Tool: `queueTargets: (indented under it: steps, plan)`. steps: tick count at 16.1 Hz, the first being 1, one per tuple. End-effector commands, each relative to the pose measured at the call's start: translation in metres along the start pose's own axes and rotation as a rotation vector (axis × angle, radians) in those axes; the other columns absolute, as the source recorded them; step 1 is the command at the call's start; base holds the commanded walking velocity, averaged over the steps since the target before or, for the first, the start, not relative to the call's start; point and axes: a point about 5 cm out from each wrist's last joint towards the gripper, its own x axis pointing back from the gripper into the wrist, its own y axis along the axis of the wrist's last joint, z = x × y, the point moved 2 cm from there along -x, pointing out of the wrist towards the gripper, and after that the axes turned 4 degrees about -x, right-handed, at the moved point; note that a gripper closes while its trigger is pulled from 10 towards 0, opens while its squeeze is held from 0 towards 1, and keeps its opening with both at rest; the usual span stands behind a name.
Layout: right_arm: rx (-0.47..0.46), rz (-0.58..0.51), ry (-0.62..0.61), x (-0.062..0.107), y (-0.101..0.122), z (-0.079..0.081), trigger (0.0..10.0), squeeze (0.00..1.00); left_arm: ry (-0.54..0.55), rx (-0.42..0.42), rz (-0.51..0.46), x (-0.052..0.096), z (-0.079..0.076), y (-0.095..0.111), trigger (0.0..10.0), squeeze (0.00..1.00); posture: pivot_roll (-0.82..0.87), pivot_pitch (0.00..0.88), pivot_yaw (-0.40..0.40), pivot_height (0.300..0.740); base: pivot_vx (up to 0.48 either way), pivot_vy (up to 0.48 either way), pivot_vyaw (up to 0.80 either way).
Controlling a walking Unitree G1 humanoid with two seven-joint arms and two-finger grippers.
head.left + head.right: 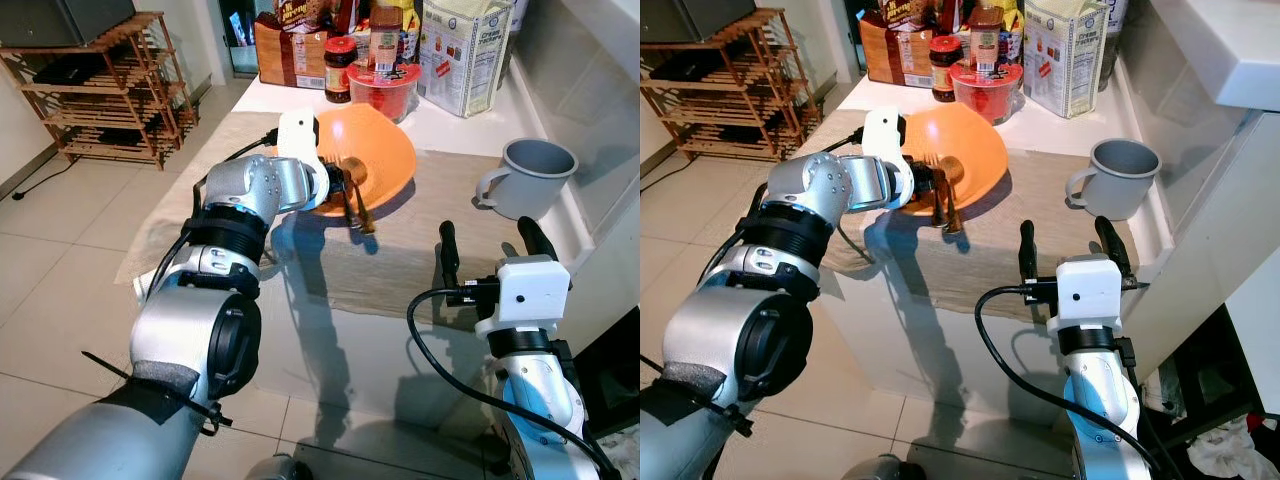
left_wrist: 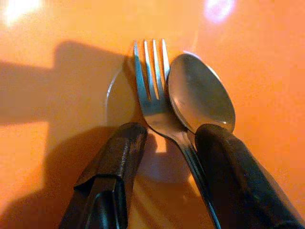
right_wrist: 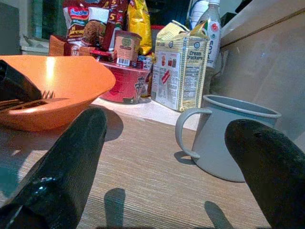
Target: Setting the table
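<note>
Item: fork (image 2: pixel 153 90) and spoon (image 2: pixel 200 93), lying side by side in the orange bowl (image 1: pixel 385 150), which sits on the mat (image 1: pixel 420 260) covering the counter (image 1: pixel 300 95).

Left gripper (image 2: pixel 164 143): jaws open, not gripping, at both handles just behind the heads. Through the left wrist camera we see tines and spoon bowl projecting forward past the fingertips (image 2: pixel 126 143).

Handling: we judge both pieces light, rigid and smooth metal, apt to slide or scissor against each other; the narrow necks, where the open fingers now are, look to us the surest hold.

Orientation: long axes run parallel, in line with the fingers, heads pointing into the bowl's middle; from the head cameras the handles hang down over the near rim.

Right gripper (image 1: pixel 495 250): jaws wide open, empty, hovering at the counter's near edge, aimed at the grey mug (image 1: pixel 530 178).
</note>
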Motion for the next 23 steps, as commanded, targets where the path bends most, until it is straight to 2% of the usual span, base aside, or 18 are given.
queueTargets:
  steps: [1, 6, 9, 12, 14, 15, 16, 17, 18, 19, 20, 21, 22, 23]
  plan:
    - [0.004, -0.009, 0.001, 0.0, 0.004, 0.001, 10.0, 0.0, 0.011, -0.03, -0.013, 0.002, 0.001, 0.007, 0.0, 0.0, -0.08, 0.0, 0.094, 0.718, 0.0, 0.0, 0.0]
    - [0.006, -0.005, 0.002, 0.0, 0.003, 0.001, 10.0, 0.0, 0.003, -0.049, -0.074, 0.003, 0.0, 0.018, 0.0, 0.0, -0.08, 0.0, 0.092, 0.718, 0.0, 0.0, 0.0]
    - [0.007, -0.004, 0.001, 0.0, 0.003, 0.001, 10.0, 0.0, -0.015, -0.092, -0.183, 0.008, -0.004, 0.036, 0.0, 0.0, -0.08, 0.0, 0.092, 0.718, 0.0, 0.0, 0.0]
    - [0.005, -0.002, 0.0, 0.0, 0.003, 0.001, 10.0, 0.0, 0.003, -0.18, -0.251, 0.011, -0.002, 0.043, 0.0, 0.0, -0.08, 0.0, 0.091, 0.718, 0.0, 0.0, 0.0]
    - [0.004, -0.004, -0.002, -0.001, 0.003, 0.0, 10.0, 0.0, 0.012, -0.287, -0.413, 0.021, 0.006, 0.062, 0.0, 0.0, -0.07, 0.0, 0.09, 0.718, 0.0, 0.0, 0.0]
    - [0.003, -0.005, -0.003, -0.001, 0.003, 0.0, 10.0, 0.0, 0.034, -0.329, -0.474, 0.026, 0.009, 0.068, 10.0, 0.0, -0.07, 0.0, 0.091, 0.718, 0.0, 0.0, 0.0]
    - [0.002, -0.006, -0.003, -0.002, 0.002, 0.001, 10.0, 0.0, 0.041, -0.367, -0.53, 0.031, 0.009, 0.072, 10.0, 0.0, -0.07, 0.0, 0.087, 0.718, 0.0, 0.0, 0.0]
    - [0.0, -0.008, -0.003, -0.003, 0.003, 0.001, 10.0, 0.0, 0.016, -0.418, -0.621, 0.043, 0.006, 0.077, 10.0, 0.0, -0.06, 0.0, 0.086, 0.718, 0.0, 0.0, 0.0]
    - [-0.001, -0.009, -0.001, -0.004, 0.002, 0.001, 10.0, 0.0, -0.032, -0.44, -0.635, 0.05, 0.0, 0.074, 10.0, 1.0, -0.05, 0.0, 0.085, 0.718, 0.0, 0.0, 0.0]
    - [-0.001, -0.011, 0.002, -0.005, 0.002, 0.002, 10.0, 0.0, -0.043, -0.483, -0.629, 0.054, -0.004, 0.072, 10.0, 1.0, -0.04, 0.0, 0.087, 0.718, 0.0, 0.0, 0.0]
    - [-0.002, -0.015, 0.003, -0.007, 0.002, 0.003, 10.0, 0.0, -0.036, -0.557, -0.676, 0.061, -0.007, 0.072, 10.0, 1.0, -0.04, 0.0, 0.09, 0.718, 0.0, 0.0, 0.0]
    - [-0.002, -0.025, 0.0, -0.01, 0.002, 0.003, 10.0, 0.0, -0.036, -0.592, -0.783, 0.075, -0.008, 0.072, 10.0, 1.0, -0.04, 0.0, 0.092, 0.718, 0.0, 0.0, 0.0]
    - [0.0, -0.03, -0.006, -0.013, 0.001, 0.002, 10.0, 0.0, -0.008, -0.557, -0.894, 0.087, -0.001, 0.069, 10.0, 1.0, -0.03, 0.0, 0.088, 0.718, 0.0, 0.0, 0.0]
    - [0.002, -0.031, -0.009, -0.014, 0.0, 0.001, 10.0, 0.0, 0.002, -0.519, -0.928, 0.091, 0.002, 0.066, 10.0, 1.0, -0.03, 0.0, 0.081, 0.718, 0.0, 0.0, 0.0]
